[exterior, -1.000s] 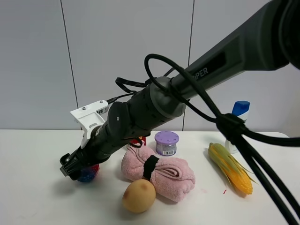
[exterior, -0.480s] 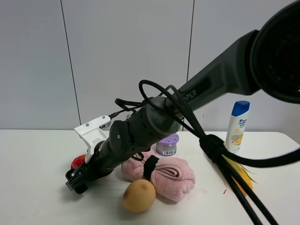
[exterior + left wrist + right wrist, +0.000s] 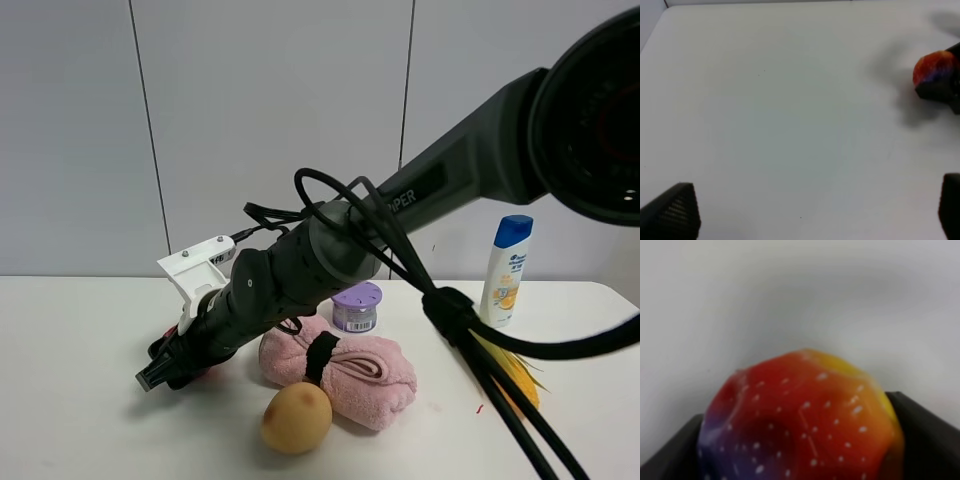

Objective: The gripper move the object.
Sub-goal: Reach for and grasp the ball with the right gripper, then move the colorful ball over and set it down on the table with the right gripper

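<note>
The bumpy rainbow ball (image 3: 800, 420), red, yellow and purple, fills the right wrist view and sits between the two black fingers (image 3: 925, 430). My right gripper (image 3: 797, 440) is shut on it. In the exterior view this gripper (image 3: 165, 368) reaches across to the table's left, low over the white top, and it hides almost all of the ball. The left wrist view shows the ball (image 3: 935, 67) far off with a black finger (image 3: 937, 90) against it. My left gripper (image 3: 812, 215) is open and empty above bare table.
A rolled pink towel (image 3: 350, 372) with a black strap lies right of the gripper. A smooth tan egg shape (image 3: 296, 417) lies in front of it. A purple canister (image 3: 356, 305), a shampoo bottle (image 3: 505, 270) and a corn cob (image 3: 515, 375) stand further right. Black cables (image 3: 455, 310) hang off the arm.
My right gripper dipped down around the ball, then closed. The ball, seen beside the claw earlier, is now almost fully hidden behind it.
</note>
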Controlling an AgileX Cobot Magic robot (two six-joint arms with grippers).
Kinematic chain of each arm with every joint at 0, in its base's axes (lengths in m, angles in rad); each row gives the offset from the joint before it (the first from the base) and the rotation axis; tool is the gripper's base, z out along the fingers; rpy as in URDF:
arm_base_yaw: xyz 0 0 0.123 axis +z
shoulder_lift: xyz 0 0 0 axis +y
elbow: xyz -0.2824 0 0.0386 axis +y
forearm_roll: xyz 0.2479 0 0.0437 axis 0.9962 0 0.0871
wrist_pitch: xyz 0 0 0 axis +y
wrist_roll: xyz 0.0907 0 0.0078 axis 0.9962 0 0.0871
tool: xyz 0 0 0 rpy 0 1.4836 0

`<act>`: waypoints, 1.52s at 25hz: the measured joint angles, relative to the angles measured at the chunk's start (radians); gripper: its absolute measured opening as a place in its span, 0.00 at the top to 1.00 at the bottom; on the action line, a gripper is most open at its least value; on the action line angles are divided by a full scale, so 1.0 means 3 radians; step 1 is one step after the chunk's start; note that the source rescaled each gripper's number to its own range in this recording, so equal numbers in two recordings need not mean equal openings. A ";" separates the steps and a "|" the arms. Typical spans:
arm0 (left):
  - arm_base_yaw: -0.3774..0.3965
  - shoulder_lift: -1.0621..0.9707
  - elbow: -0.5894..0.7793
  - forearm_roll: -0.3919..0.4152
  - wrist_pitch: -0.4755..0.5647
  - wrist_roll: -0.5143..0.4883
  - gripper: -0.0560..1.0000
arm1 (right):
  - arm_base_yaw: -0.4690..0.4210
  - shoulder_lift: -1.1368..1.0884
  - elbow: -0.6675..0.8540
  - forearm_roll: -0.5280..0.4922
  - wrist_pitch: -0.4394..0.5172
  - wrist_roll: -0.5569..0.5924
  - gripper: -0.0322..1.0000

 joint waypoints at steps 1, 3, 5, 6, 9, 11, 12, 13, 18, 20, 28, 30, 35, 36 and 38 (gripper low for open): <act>0.0000 0.0000 0.0000 0.0000 0.0000 0.0000 0.00 | 0.0000 0.0000 0.0000 0.0000 -0.0002 0.0000 0.97; 0.0000 0.0000 0.0000 0.0000 0.0000 0.0000 0.00 | 0.0000 0.0000 0.0000 0.0000 -0.0002 0.0000 0.97; 0.0000 0.0000 0.0000 0.0000 0.0000 0.0000 0.00 | 0.0000 0.0000 0.0000 0.0003 -0.0002 0.0001 0.97; 0.0000 0.0000 0.0000 0.0000 0.0000 0.0000 0.00 | 0.0000 0.0000 0.0000 0.0003 0.0001 0.0001 0.97; 0.0000 0.0000 0.0000 0.0000 0.0000 0.0000 0.00 | 0.0000 -0.0042 0.0000 0.0003 0.0093 0.0001 0.97; 0.0000 0.0000 0.0000 0.0000 0.0000 0.0000 0.00 | 0.0000 -0.0118 0.0000 0.0003 0.0185 0.0004 0.97; 0.0000 0.0000 0.0000 0.0000 0.0000 0.0000 0.00 | 0.0000 -0.0174 0.0000 0.0003 0.0231 0.0014 0.97; 0.0000 0.0000 0.0000 0.0000 0.0000 0.0000 0.00 | 0.0000 -0.0229 0.0000 0.0003 0.0251 0.0029 0.97; 0.0000 0.0000 0.0000 0.0000 0.0000 0.0000 0.00 | 0.0035 -0.0610 0.0000 0.0029 0.0483 0.0069 0.97; 0.0000 0.0000 0.0000 0.0000 0.0000 0.0000 0.00 | 0.0071 -0.0783 0.0000 0.0029 0.0684 0.0123 0.97; 0.0000 0.0000 0.0000 0.0000 0.0000 0.0000 0.00 | 0.0187 -0.1494 0.0000 -0.0059 0.1664 0.0317 0.97; 0.0000 0.0000 0.0000 0.0000 0.0000 0.0000 0.00 | 0.0220 -0.1715 0.0000 -0.0215 0.1941 0.0458 0.97; 0.0000 0.0000 0.0000 0.0000 0.0000 0.0000 0.00 | 0.0254 -0.2181 0.0000 -0.0785 0.2613 0.1093 0.97; 0.0000 0.0000 0.0000 0.0000 0.0000 0.0000 0.00 | 0.0254 -0.2252 0.0000 -0.0873 0.2780 0.1237 0.97; 0.0000 0.0000 0.0000 0.0000 0.0000 0.0000 0.00 | 0.0254 -0.2401 0.0000 -0.1001 0.3126 0.1476 0.97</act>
